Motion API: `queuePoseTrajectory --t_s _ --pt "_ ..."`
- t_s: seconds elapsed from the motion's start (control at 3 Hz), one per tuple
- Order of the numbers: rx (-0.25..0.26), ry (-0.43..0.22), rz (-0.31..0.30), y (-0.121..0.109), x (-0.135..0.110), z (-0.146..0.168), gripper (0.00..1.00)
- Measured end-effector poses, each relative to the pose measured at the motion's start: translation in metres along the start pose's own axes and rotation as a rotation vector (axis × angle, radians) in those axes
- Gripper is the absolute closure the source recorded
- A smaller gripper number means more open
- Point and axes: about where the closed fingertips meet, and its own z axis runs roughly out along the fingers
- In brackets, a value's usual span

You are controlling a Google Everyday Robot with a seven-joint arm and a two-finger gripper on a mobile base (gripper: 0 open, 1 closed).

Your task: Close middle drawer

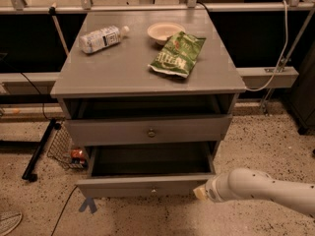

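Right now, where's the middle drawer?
In the camera view, the middle drawer stands pulled out below the top drawer, at lower centre; the pincer is at the right end of its front.

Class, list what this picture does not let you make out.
Camera view:
Hand, at the middle drawer's right front corner: touching or not, cannot tell.
That drawer's floor, near part: hidden behind its front.
Arm: cut off by the right edge.
Bottle label: too small to read.

Arm [268, 191] cut off at right edge, gripper [200, 193] at the middle drawer's [142, 186] right front corner; shoe [7, 221] cropped bottom-left.
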Motion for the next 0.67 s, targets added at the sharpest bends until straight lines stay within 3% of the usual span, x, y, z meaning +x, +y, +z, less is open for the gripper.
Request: queuePoseTrajectory --t_s 0.67 --pt "0.031 -0.059 -0.055 -0.014 -0.024 0.007 1.00"
